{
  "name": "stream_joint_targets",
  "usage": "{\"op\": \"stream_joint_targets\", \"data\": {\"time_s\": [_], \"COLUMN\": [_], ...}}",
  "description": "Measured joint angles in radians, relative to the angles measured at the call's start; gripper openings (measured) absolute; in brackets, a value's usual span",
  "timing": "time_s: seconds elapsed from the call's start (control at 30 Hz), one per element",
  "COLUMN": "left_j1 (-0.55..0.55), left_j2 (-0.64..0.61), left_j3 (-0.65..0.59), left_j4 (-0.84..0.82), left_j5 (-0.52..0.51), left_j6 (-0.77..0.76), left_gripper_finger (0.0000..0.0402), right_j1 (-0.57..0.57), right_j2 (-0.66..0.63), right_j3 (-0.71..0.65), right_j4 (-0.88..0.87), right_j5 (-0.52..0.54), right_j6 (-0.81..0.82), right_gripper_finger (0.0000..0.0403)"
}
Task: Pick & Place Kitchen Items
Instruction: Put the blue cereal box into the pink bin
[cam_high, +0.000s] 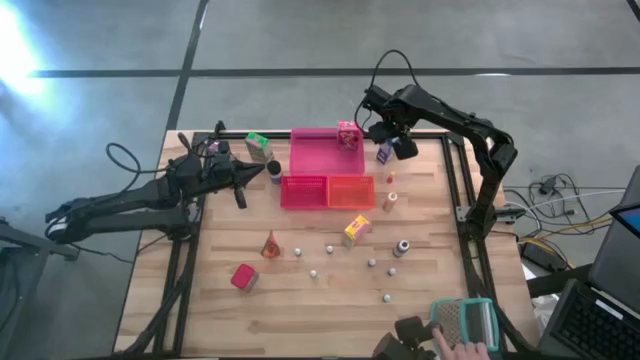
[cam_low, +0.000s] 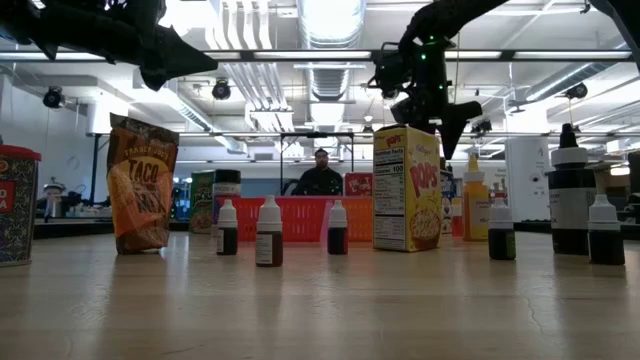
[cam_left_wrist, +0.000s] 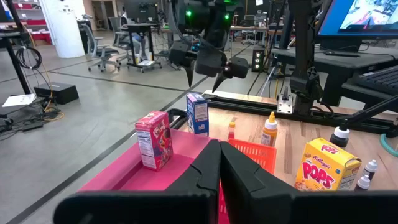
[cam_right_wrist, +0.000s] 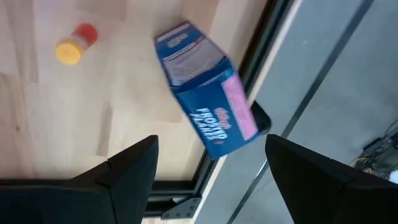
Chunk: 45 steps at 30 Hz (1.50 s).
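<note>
The blue carton (cam_right_wrist: 208, 106) stands upright on the table near its far edge (cam_high: 384, 152), also seen in the left wrist view (cam_left_wrist: 198, 114). My right gripper (cam_right_wrist: 211, 142) hovers open just above it (cam_high: 388, 135), one finger on each side, touching nothing. A pink carton (cam_high: 347, 134) stands in the big pink tray (cam_high: 315, 160). My left gripper (cam_left_wrist: 219, 158) is shut and holds nothing; it hovers left of the trays (cam_high: 250, 176), near a green carton (cam_high: 258, 142) and a dark jar (cam_high: 275, 168). A yellow carton (cam_high: 356, 229), an orange bag (cam_high: 270, 244), a red can (cam_high: 243, 276) and small bottles stand on the table.
A red tray (cam_high: 303, 191) and an orange tray (cam_high: 350, 190) sit in front of the pink tray. Two orange-capped bottles (cam_high: 389, 190) stand right of them. At the table's near right corner a person's hand (cam_high: 462, 350) holds the teal-framed mesh thing (cam_high: 466, 320).
</note>
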Motion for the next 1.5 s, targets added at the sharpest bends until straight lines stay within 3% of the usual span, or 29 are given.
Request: {"op": "stream_joint_targets", "data": {"time_s": [0.37, 0.77, 1.2, 1.5], "left_j1": [0.000, 0.000, 0.000, 0.000], "left_j2": [0.000, 0.000, 0.000, 0.000], "left_j3": [0.000, 0.000, 0.000, 0.000], "left_j4": [-0.001, -0.016, -0.016, -0.016], "left_j5": [0.001, 0.001, 0.001, 0.001], "left_j6": [-0.005, -0.006, -0.004, -0.004], "left_gripper_finger": [0.0010, 0.0010, 0.0010, 0.0010], "right_j1": [0.004, 0.003, 0.008, 0.010], "right_j2": [0.073, 0.097, 0.086, 0.078], "right_j3": [-0.001, 0.001, 0.010, 0.028], "right_j4": [0.000, 0.051, 0.051, 0.040], "right_j5": [0.030, 0.035, 0.048, 0.052], "right_j6": [-0.002, -0.041, -0.035, -0.062], "right_gripper_finger": [0.0272, 0.0299, 0.0259, 0.0263]}}
